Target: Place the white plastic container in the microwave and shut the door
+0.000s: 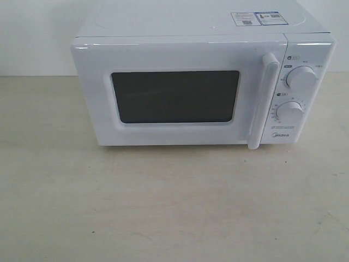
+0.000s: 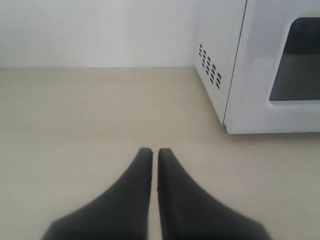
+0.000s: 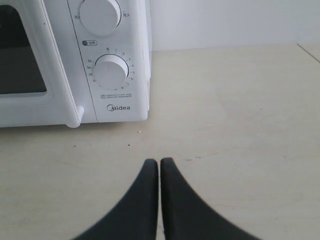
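Note:
The white Midea microwave [image 1: 202, 82] stands at the back middle of the table, its door [image 1: 174, 95] shut, with a dark mesh window and a vertical white bar handle [image 1: 263, 101]. Two round knobs [image 1: 301, 79] sit on its right panel. The white plastic container is out of view in every frame. My left gripper [image 2: 154, 150] is shut and holds nothing, low over bare table short of the microwave's [image 2: 260, 65] vented side. My right gripper [image 3: 159, 161] is shut and holds nothing, in front of the microwave's [image 3: 75, 60] knob panel [image 3: 111, 71]. Neither gripper shows in the exterior view.
A pale beige tabletop [image 1: 174, 207] stretches in front of and beside the microwave, with a white wall [image 1: 32, 33] behind. Stickers [image 1: 256, 18] lie on the microwave's top. The table's edge [image 3: 309, 52] shows in the right wrist view.

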Motion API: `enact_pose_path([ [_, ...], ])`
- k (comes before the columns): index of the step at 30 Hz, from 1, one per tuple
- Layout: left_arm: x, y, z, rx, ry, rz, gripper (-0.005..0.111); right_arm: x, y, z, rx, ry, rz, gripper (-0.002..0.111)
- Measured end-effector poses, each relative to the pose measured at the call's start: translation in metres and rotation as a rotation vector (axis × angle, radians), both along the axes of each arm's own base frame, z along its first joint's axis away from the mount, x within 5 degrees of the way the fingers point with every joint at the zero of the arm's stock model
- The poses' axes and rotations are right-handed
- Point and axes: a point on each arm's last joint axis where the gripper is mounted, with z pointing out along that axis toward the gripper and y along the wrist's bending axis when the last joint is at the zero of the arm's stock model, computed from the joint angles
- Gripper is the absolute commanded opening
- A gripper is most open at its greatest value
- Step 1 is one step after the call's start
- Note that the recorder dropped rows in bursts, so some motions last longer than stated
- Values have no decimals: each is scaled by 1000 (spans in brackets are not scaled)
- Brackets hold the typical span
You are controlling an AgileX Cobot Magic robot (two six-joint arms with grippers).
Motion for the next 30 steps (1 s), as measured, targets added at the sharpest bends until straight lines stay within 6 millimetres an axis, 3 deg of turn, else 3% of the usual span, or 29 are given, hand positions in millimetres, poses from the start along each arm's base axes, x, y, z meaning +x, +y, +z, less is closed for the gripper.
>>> enact_pose_path([
  [30, 0, 0, 0, -73, 8, 15, 4, 0, 0, -1, 0, 6, 0, 0],
])
